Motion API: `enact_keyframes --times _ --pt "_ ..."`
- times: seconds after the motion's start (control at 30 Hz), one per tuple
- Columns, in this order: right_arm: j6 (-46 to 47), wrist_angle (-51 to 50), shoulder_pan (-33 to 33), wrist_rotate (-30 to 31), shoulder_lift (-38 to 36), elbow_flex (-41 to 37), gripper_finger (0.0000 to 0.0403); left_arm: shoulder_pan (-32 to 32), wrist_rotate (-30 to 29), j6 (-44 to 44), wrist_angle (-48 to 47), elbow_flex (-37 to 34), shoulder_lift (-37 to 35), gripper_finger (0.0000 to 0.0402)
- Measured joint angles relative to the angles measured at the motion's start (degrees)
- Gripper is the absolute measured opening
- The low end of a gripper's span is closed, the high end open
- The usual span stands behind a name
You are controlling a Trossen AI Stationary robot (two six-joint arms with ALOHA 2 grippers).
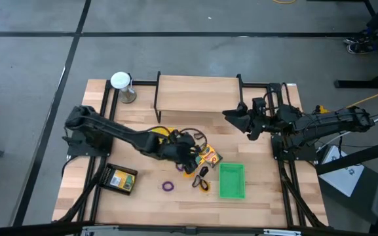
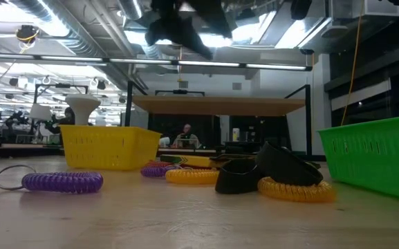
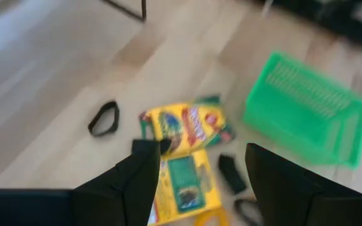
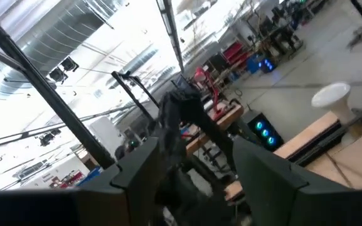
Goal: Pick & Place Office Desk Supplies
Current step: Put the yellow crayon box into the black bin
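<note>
High view shows the sorting as barely started, as far as can be judged. Taking the green tray (image 1: 232, 181) as the landmark and going left to right: well off to its left a black tray (image 1: 120, 179) already holds one yellow printed box (image 1: 118, 179), so that piece can be counted as placed. A yellow tray (image 1: 163, 134) up and to the left of the green one is mostly hidden under the left arm, contents can't be told. The green tray looks bare inside.

Left to do: a purple coiled ring (image 1: 168, 187) lying loose some way left of the green tray, an orange coiled ring (image 1: 204, 187) and small black clips (image 1: 204, 172) just beside it, plus two glossy cardboard crayon boxes (image 3: 187, 125) lying flat close to its upper left corner.

The left gripper (image 3: 199, 172) is held right above those boxes, fingers part open, nothing gripped. The right gripper (image 4: 193, 166) is moving, up past the green tray, jaws apart and empty.

Trays are seen as rigid plastic mesh, rings as springy plastic coils, table as pale smooth wood
</note>
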Motion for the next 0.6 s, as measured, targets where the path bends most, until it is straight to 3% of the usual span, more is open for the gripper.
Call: enact_keyframes --times 0.13,0.4,0.6 --pt "-4.7 -2.7 -0.8 4.3 -4.9 0.0 0.0206 -0.1 1.9 1.6 -10.0 8.5 5.9 0.0226" --pt "-10.5 -16.3 -0.2 4.0 -23.3 0.0 0.0206 0.0 0.4 7.0 -25.3 29.8 21.8 0.0226" --pt "-10.9 -26.3 0.5 7.1 -32.4 0.0 0.0206 1.5 5.1 7.0 -35.9 40.3 32.0 0.0226"
